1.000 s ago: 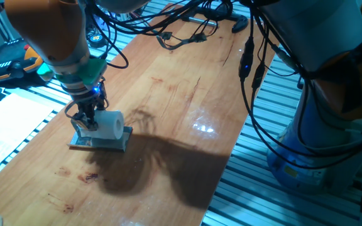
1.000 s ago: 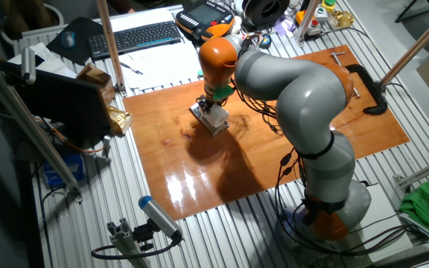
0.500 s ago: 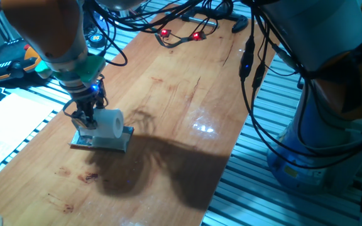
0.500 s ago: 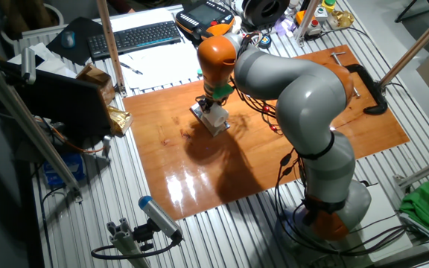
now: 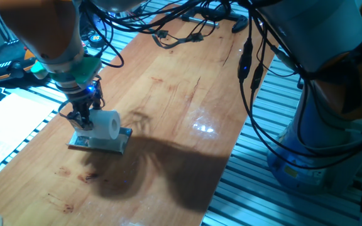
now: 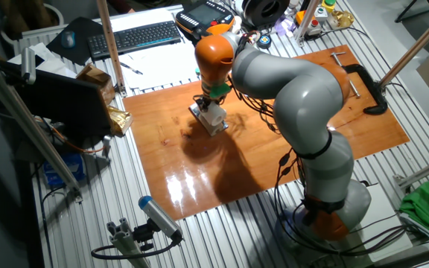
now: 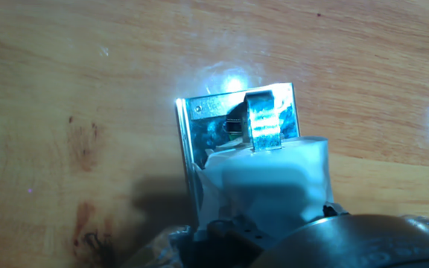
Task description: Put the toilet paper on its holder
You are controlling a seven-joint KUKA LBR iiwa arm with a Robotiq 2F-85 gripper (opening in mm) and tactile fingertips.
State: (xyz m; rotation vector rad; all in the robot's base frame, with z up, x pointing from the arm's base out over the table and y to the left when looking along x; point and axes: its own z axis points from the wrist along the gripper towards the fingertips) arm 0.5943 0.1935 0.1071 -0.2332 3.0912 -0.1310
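Arm and roll shifting slightly left

In one fixed view the gripper [image 5: 82, 118] and the toilet paper [image 5: 105, 124] are sitting a little farther left than 1 s ago, the holder [image 5: 99, 142] is shifting with them, and the red cable lights are no longer glowing.

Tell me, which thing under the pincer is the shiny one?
The holder: a flat mirror-like metal plate lying on the table, with a bent metal bar. The toilet paper above it is matte white and soft.
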